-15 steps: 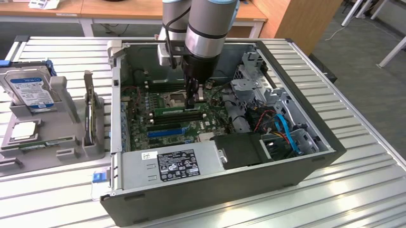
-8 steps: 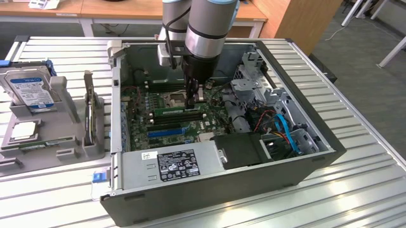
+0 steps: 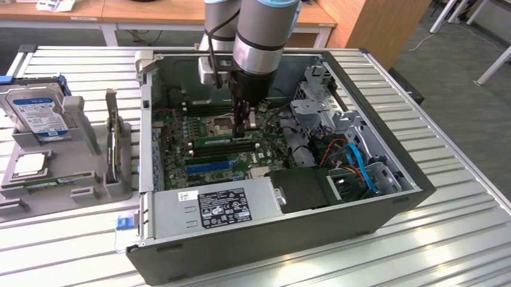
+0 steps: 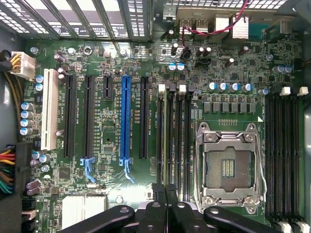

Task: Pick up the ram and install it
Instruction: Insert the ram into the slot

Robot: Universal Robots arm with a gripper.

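Currently the gripper is down inside the open PC case, fingers closed together with barely a seam between them. The ram sits directly under the fingertips, standing on edge in a black memory slot beside the CPU socket. Pinch versus plain contact: cannot tell. Ram appearance: long, narrow green strip, thin edge up; chips and label not legible.
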